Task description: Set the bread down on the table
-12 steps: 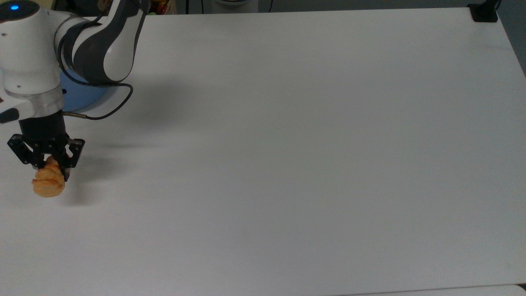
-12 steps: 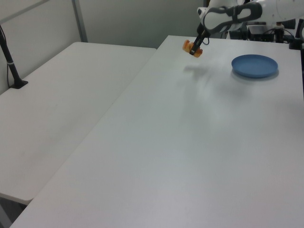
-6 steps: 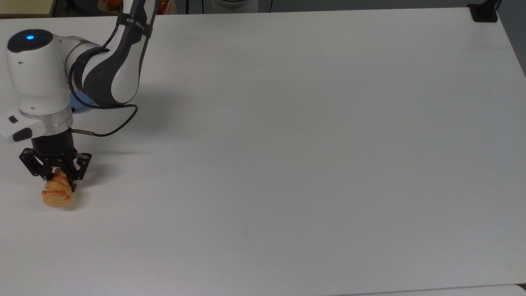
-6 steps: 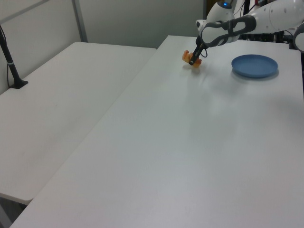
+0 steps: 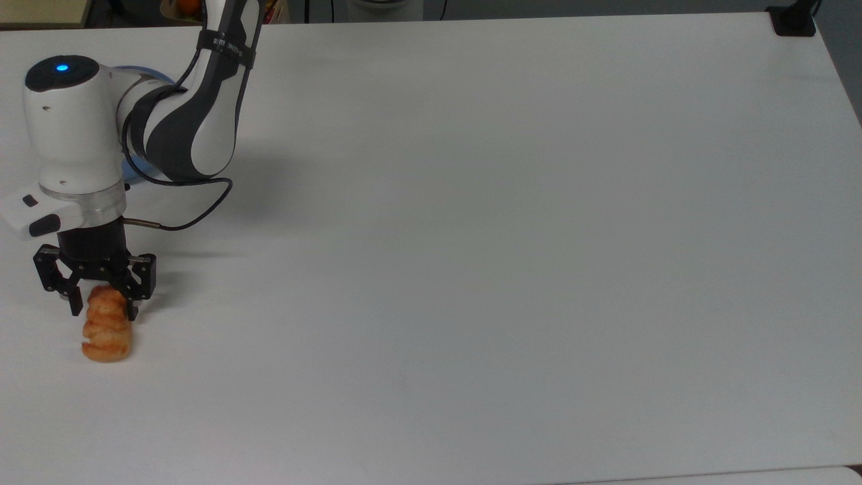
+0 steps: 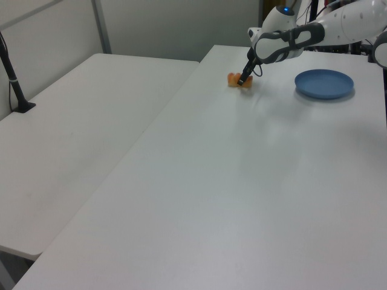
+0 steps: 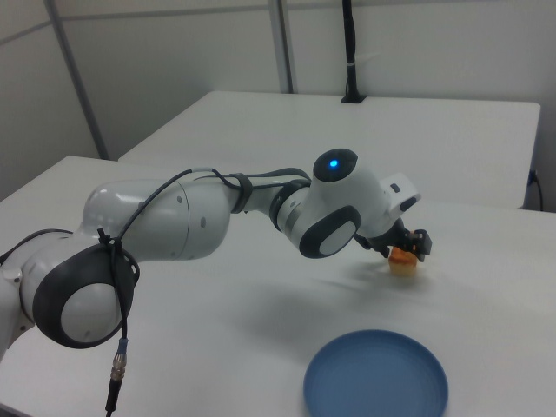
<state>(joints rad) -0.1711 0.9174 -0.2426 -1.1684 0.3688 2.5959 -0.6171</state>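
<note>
Ridged, flaky golden bread point(image 5: 106, 333) on the smooth matte white table point(image 5: 512, 236), black claw point(image 5: 102, 308) spread open astride it.

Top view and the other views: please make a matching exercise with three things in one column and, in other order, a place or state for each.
Things:
1. bread
2. blue plate
3. gripper

Places or states:
A. nothing lies on it
B. fingers open, on either side of the pastry's upper end in the top view
C. lies on the table, near the top view's left edge

Pairs: 1-C, 2-A, 3-B
</note>
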